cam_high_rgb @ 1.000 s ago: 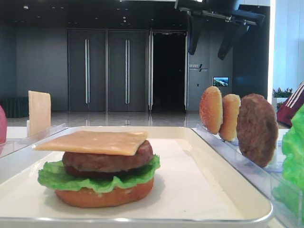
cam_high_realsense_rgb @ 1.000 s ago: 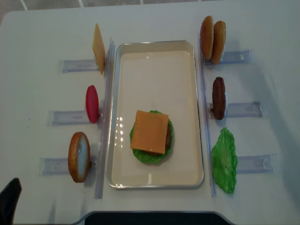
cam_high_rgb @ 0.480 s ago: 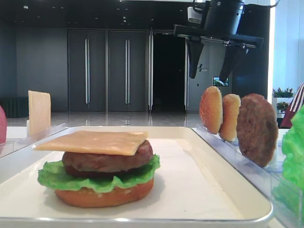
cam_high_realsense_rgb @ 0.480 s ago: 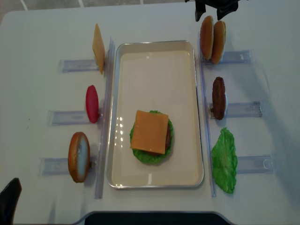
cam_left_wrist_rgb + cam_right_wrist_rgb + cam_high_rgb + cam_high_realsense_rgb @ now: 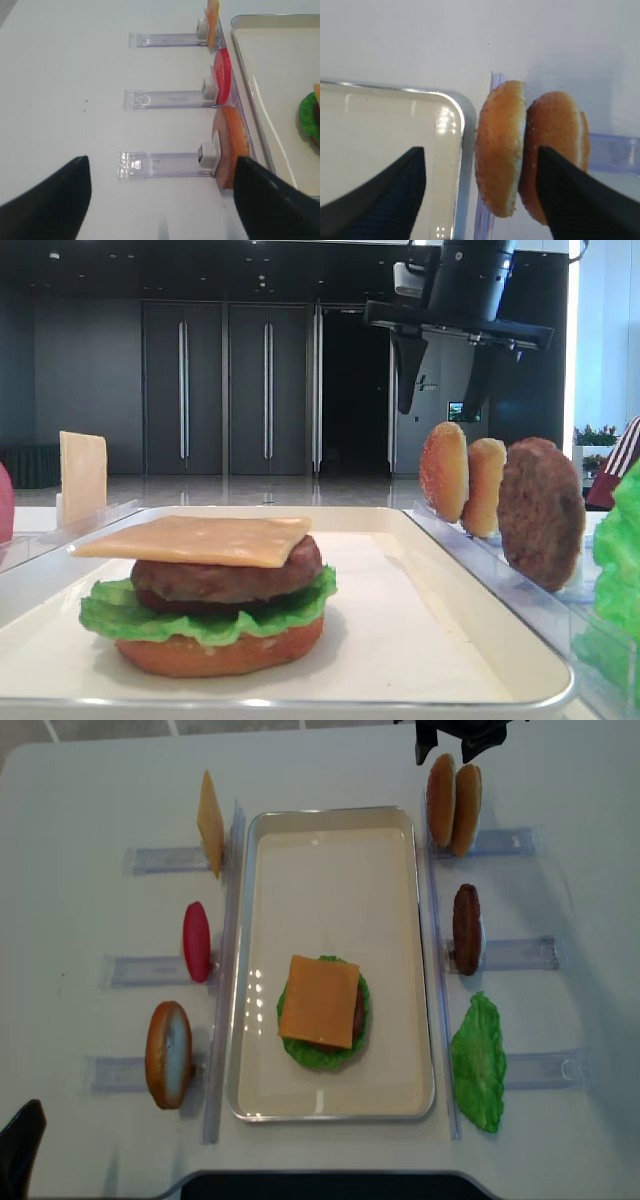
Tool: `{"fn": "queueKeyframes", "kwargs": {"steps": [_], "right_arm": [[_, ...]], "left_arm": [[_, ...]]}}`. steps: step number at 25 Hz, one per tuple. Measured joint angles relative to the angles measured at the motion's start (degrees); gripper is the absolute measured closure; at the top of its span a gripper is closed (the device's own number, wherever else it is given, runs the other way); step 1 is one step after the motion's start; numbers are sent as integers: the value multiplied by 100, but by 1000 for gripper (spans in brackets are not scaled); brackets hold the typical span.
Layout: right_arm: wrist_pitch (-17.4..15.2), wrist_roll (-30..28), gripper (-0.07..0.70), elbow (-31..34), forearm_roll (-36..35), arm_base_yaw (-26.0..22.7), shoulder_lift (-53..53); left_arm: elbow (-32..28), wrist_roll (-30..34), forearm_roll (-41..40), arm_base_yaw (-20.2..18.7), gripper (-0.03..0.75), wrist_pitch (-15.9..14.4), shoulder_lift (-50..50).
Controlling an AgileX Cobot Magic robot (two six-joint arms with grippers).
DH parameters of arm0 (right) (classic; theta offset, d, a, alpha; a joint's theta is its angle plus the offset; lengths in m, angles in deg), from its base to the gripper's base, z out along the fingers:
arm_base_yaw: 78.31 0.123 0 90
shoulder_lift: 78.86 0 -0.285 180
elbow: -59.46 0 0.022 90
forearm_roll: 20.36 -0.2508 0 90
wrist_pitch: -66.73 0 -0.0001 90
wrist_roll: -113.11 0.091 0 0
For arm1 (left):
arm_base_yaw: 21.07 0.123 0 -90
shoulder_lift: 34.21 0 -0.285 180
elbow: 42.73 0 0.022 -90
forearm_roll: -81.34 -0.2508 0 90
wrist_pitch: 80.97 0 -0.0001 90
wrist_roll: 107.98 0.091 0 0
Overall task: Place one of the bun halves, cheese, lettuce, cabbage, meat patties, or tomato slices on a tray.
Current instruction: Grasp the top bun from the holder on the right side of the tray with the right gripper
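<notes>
Two seeded bun halves (image 5: 440, 800) (image 5: 501, 147) stand on edge, side by side, in the clear rack right of the white tray (image 5: 330, 880). My right gripper (image 5: 442, 375) (image 5: 477, 149) hangs open above them, one finger over the tray's corner and the other over the second bun (image 5: 555, 145). It holds nothing. On the tray sits a stack: cheese (image 5: 320, 1000) on a meat patty (image 5: 225, 580), lettuce (image 5: 200, 618) and a smooth bottom bun. My left gripper (image 5: 161, 165) is open and empty at the near left, over a rack.
Left racks hold a cheese slice (image 5: 210, 820), a red tomato slice (image 5: 196, 940) and an orange-brown bun (image 5: 168, 1055). Right racks hold a second patty (image 5: 466, 928) and a lettuce leaf (image 5: 478, 1060). Long clear strips run along both sides of the tray.
My right gripper has come down from the top of the view to just above the two bun halves, staying open. Nothing on the table has moved.
</notes>
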Motion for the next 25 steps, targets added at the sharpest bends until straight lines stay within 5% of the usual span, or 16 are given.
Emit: {"fn": "queueKeyframes", "kwargs": {"steps": [12, 21, 25], "right_arm": [[-14, 17, 163, -6, -62, 0, -326], [38, 35, 387, -11, 143, 0, -345], [14, 40, 402, -11, 160, 0, -345]], "left_arm": [[0, 0, 0, 0, 24, 0, 0], [0, 0, 0, 0, 24, 0, 0], [0, 0, 0, 0, 24, 0, 0]]}}
